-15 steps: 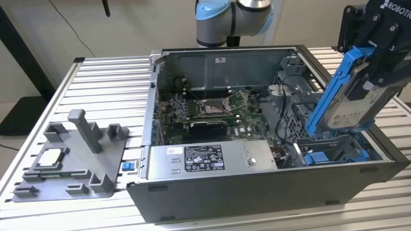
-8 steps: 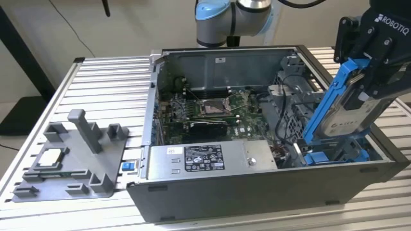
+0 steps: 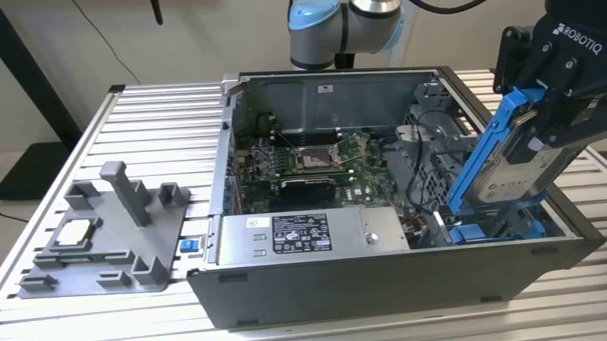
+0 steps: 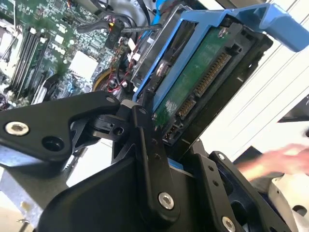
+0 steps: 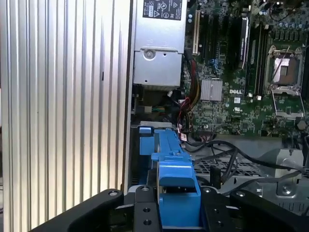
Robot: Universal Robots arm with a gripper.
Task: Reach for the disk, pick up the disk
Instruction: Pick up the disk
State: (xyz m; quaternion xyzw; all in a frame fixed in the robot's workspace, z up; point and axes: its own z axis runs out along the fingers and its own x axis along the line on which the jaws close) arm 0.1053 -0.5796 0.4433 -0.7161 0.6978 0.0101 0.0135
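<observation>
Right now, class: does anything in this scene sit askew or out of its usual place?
Yes. The disk in its blue bracket stands tilted, held in the gripper above the open computer case, not flat in a bay.

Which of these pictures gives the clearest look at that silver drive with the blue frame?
The exterior view: the flat silver metal disk in its blue plastic bracket shows tilted, held above the case. The second wrist view shows its green underside; the first wrist view, its blue edge.

Silver metal disk, ribbed aluminium table
</observation>
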